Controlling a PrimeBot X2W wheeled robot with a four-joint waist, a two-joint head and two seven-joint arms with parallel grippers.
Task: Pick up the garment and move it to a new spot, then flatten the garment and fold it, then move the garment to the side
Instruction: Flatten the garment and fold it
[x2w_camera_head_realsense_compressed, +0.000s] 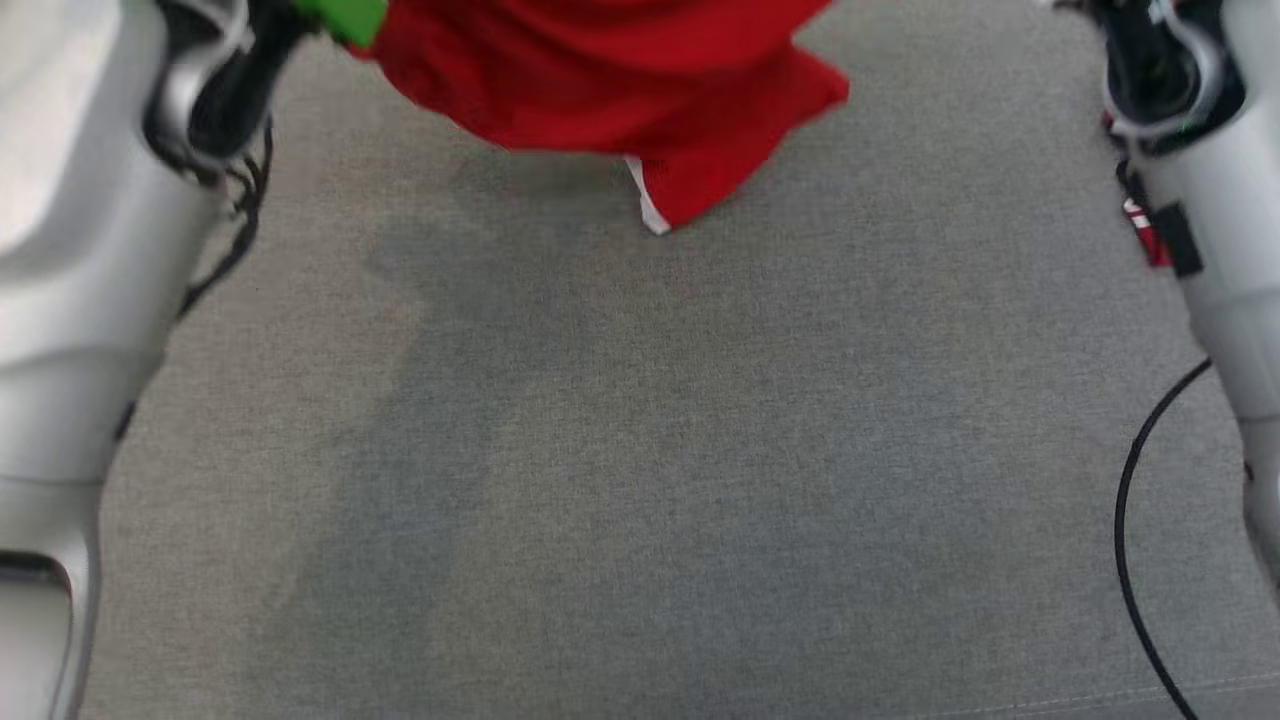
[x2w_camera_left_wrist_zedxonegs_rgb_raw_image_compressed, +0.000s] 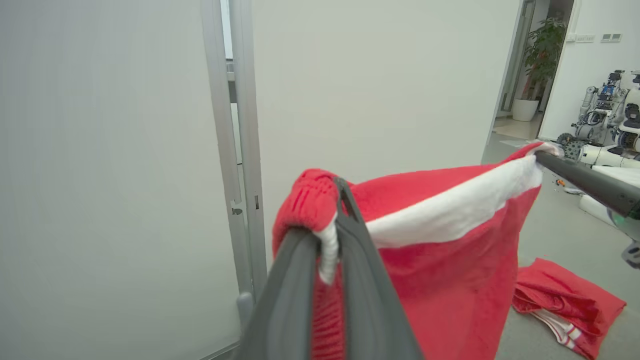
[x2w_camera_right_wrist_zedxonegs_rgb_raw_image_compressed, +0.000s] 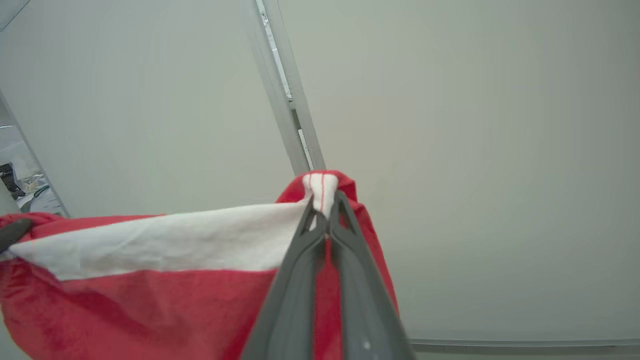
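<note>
Left fingers (x2w_camera_left_wrist_zedxonegs_rgb_raw_image_compressed: 361, 280): clenched on one top corner of the red garment (x2w_camera_left_wrist_zedxonegs_rgb_raw_image_compressed: 450, 265), white band uppermost. Right fingers (x2w_camera_right_wrist_zedxonegs_rgb_raw_image_compressed: 351, 280): clenched on the opposite corner. Garment: stretched between both, hanging above the grey bench (x2w_camera_head_realsense_compressed: 700, 450). Second red cloth (x2w_camera_left_wrist_zedxonegs_rgb_raw_image_compressed: 565, 302): crumpled on bench.

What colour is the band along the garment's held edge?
White band on red garment; right wrist view shows best.

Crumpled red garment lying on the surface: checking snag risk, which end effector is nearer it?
Right. The right end effector holds a corner of the lifted garment almost above the crumpled garment; the left end effector grips the opposite corner, farther away.
</note>
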